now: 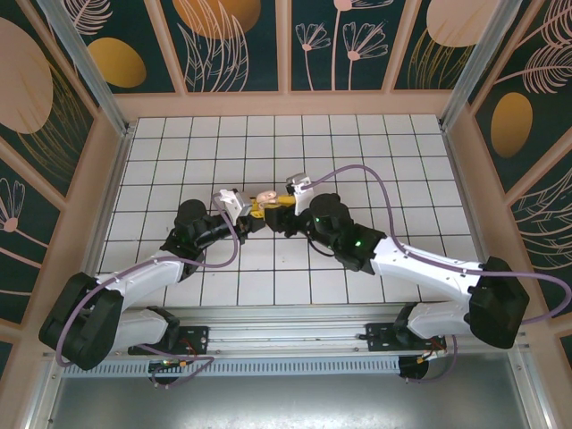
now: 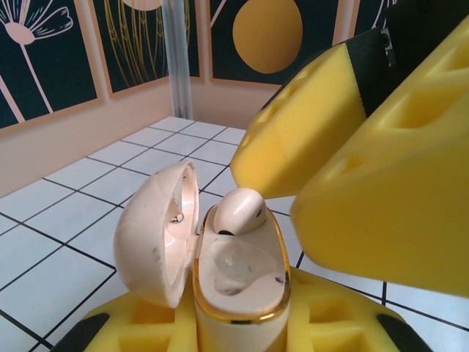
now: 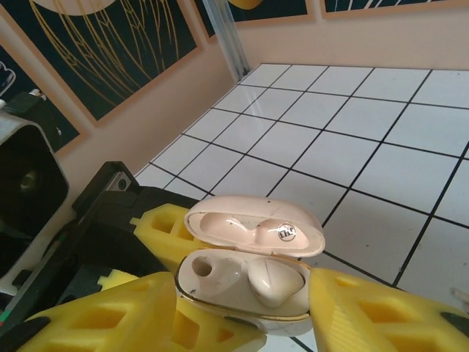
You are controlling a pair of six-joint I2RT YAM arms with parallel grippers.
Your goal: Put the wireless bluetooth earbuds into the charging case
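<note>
White tiled floor (image 1: 357, 152), botanical wall panels (image 1: 232, 45) on three sides. My two arms meet mid-floor.

At the left gripper (image 1: 255, 212): yellow fingers clamped on the base of the charging case (image 2: 238, 282), carrying it clear of the tiles. The lid (image 2: 157, 235) is swung open and stands at 9 o'clock of the base in the left wrist view.

At the right gripper (image 3: 287, 323): it sits at 3 o'clock of the case from above. Fingers parted, tips either side of the base's near rim, nothing pinched as far as I read it.

Inside the case, one earbud (image 3: 272, 282) lies in the well on the 3 o'clock side. Its head stands proud of the rim in the left wrist view, so it may not be fully seated. The well (image 3: 211, 273) at 9 o'clock of it is bare.

My read: roughly halfway, with the first bud being set.

Next move:
- back the right fingers straight out without nudging that bud
- confirm it has dropped home
- fetch the second bud, which I cannot place from here

The left grip must hold steady throughout.
</note>
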